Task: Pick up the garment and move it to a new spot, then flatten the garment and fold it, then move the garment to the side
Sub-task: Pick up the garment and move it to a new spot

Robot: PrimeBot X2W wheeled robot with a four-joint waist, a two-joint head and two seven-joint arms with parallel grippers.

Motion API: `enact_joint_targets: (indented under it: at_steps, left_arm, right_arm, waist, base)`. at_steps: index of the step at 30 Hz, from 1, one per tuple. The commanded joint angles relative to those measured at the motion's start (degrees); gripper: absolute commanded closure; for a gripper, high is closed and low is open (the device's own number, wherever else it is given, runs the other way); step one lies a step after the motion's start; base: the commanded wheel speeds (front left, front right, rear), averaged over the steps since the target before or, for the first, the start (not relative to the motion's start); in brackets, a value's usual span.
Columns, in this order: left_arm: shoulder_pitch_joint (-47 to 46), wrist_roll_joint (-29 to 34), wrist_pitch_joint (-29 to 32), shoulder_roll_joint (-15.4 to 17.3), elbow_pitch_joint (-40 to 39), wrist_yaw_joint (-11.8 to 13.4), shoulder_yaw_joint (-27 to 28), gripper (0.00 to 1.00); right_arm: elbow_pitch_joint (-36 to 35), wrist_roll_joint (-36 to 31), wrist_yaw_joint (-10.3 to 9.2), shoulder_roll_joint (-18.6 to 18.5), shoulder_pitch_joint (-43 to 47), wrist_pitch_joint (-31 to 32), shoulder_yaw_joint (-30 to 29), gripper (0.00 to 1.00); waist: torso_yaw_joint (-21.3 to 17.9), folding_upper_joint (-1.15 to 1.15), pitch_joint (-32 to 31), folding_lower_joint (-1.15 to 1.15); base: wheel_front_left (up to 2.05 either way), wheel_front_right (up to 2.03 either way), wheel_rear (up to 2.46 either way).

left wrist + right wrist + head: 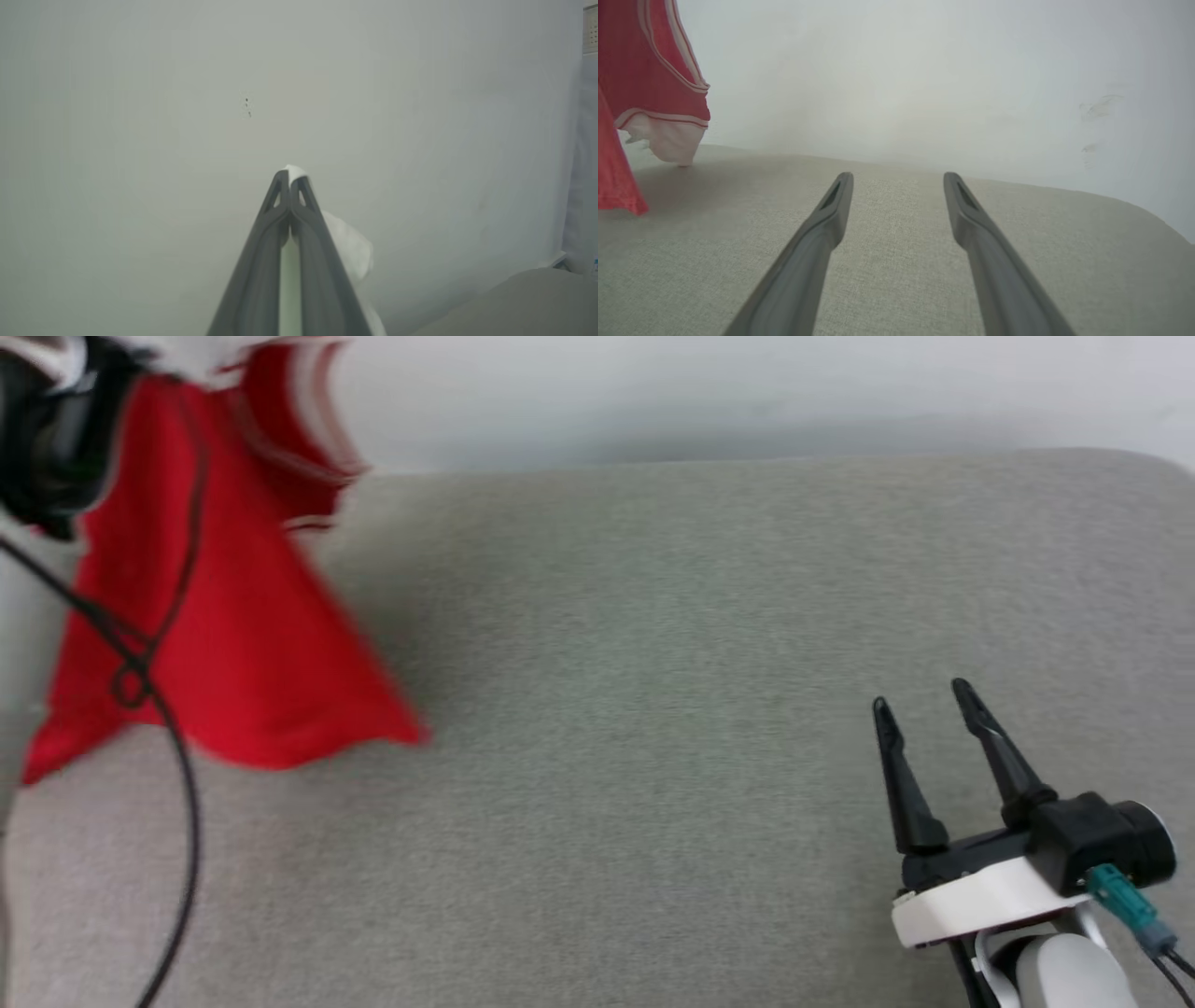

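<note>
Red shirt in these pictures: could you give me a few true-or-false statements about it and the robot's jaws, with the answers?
1. The left jaws are shut on white fabric of the red shirt. True.
2. The right jaws grip the shirt. False: they stand open, apart from it, above the grey cushion.
3. The shirt lies folded flat. False: it hangs, unfolded.
4. The shirt is on the robot's left side. True.

no readable text — no labels, no numbers

Red garment (233, 644), white-striped trim
</note>
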Motion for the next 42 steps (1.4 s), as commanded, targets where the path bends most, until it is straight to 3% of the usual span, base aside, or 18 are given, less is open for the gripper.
enact_joint_targets:
  at_steps: [1, 7, 13, 20, 27, 38, 39, 40, 41, 42]
  left_arm:
    - [-2.1, -0.5, 0.3, -2.3, -0.9, -0.4, -0.7, 1.00]
    - [-6.1, -2.7, 1.4, -11.3, -4.0, -0.7, -3.4, 1.00]
    - [-4.4, -5.5, 1.9, -14.7, -5.0, 0.5, -3.2, 1.00]
    - [7.2, -10.1, 3.4, -12.3, -1.0, 2.0, -2.4, 1.00]
    - [20.3, -10.0, 4.4, -7.9, 10.2, 0.4, -6.1, 1.00]
    - [23.4, -9.9, 1.5, -8.4, 27.3, -1.0, -7.2, 1.00]
    - [23.0, -9.3, 1.2, -8.2, 28.5, -1.2, -7.5, 0.92]
    - [22.5, -8.8, 0.9, -7.9, 29.8, -1.3, -7.9, 0.61]
    - [22.1, -8.3, 0.3, -7.7, 30.9, -1.2, -8.1, 0.00]
    - [21.7, -8.1, -0.4, -7.8, 32.1, -1.1, -8.1, 0.00]
  right_arm:
    - [0.2, 1.0, -0.08, 0.1, 0.5, -0.1, -0.9, 0.00]
    - [0.6, 2.6, -0.07, 0.1, 0.8, -0.1, -3.3, 0.00]
    - [0.5, 3.2, -0.07, 0.2, 0.9, -0.1, -3.9, 0.00]
    - [0.4, 3.0, -0.07, 0.1, 1.0, -0.1, -3.8, 0.00]
    - [0.4, 1.6, -0.07, 0.1, -0.3, -0.1, -2.5, 0.00]
    - [1.0, -0.1, -0.07, 0.1, -1.5, -0.1, -0.8, 0.00]
    - [1.2, -0.3, -0.07, 0.1, -1.6, -0.1, -0.6, 0.00]
    - [1.3, -0.5, -0.07, 0.1, -1.8, -0.1, -0.3, 0.00]
    - [1.4, -0.7, -0.07, 0.1, -1.9, -0.1, -0.2, 0.00]
    - [1.5, -0.7, -0.07, 0.1, -1.9, -0.1, -0.1, 0.00]
  waist:
    - [-3.4, 0.00, -1.3, 0.01]
    - [-7.3, 0.00, -1.7, 0.01]
    - [-8.3, 0.00, -1.3, 0.01]
    - [-7.7, 0.00, 0.0, 0.01]
    - [-6.0, 0.00, 2.7, 0.01]
    - [-2.6, 0.00, 5.1, 0.01]
    - [-2.3, 0.00, 5.0, 0.01]
    - [-2.1, 0.00, 5.0, 0.01]
    - [-1.9, 0.00, 4.8, 0.01]
    - [-1.6, 0.00, 4.7, 0.01]
  base:
    - [0.00, 0.00, 0.00]
    - [0.00, 0.00, 0.00]
    - [0.00, 0.00, 0.00]
    - [0.00, 0.00, 0.00]
    - [0.00, 0.00, 0.00]
    - [0.00, 0.00, 0.00]
    - [0.00, 0.00, 0.00]
    - [0.00, 0.00, 0.00]
    - [0.00, 0.00, 0.00]
    - [0.00, 0.00, 0.00]
